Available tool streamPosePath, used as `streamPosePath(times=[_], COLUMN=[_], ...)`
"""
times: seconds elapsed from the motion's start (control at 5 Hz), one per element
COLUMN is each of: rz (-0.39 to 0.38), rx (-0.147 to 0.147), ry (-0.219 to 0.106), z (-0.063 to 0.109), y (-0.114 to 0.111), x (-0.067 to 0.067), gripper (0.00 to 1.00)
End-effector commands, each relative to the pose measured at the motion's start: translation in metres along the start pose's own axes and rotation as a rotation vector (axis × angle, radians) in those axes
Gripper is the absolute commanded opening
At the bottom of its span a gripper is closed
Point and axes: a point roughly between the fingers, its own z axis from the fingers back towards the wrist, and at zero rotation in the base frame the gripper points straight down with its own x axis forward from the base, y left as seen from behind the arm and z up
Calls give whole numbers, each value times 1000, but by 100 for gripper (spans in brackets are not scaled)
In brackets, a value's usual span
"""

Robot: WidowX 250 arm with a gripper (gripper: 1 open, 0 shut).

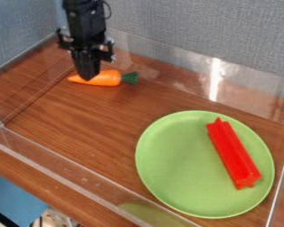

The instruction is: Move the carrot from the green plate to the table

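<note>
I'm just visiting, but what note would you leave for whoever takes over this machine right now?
Gripper: its fingers look shut, pointing down over the carrot, with no visible grip on it.
Carrot: lying on the wooden table, off the plate.
Green plate: holds only the red block.
Done: the carrot is on the table.
Left: probably just moving the arm clear.
</note>
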Motion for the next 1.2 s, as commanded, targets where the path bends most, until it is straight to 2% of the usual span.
streamPosePath(times=[0.0,0.2,0.8,1.0], rz=[-8,-21,52,52], rx=[8,-21,-98,-118], ry=[-48,-25,3,21], z=[10,-2,3,-11], y=[1,0,3,7], x=[-11,-18,-16,-15], gripper=[0,0,0,0])
